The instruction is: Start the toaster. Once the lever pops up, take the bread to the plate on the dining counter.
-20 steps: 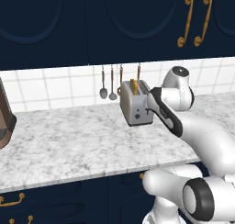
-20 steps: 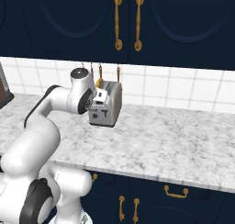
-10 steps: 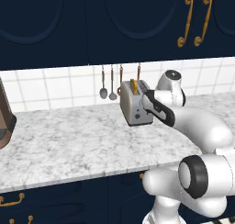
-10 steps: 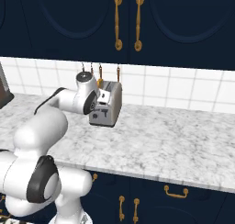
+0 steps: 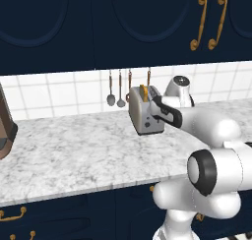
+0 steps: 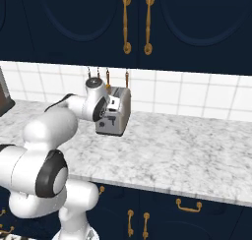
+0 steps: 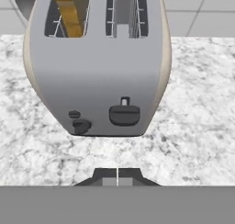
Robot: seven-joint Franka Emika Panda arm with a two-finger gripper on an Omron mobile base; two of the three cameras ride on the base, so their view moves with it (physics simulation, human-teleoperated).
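Hand view: faces the toaster (image 7: 98,67) front-on, on the navy-cabinet marble counter (image 7: 193,126); bread (image 7: 69,12) in the left slot, lever (image 7: 124,114) low on the face. Gripper (image 7: 117,181) fingertips pressed together. Best to align above the knob, then push straight down.

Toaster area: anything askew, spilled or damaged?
Nothing stands out. The toaster sits upright on the marble counter, bread standing in one slot, the other empty. The gripper is shut, just short of the lever.
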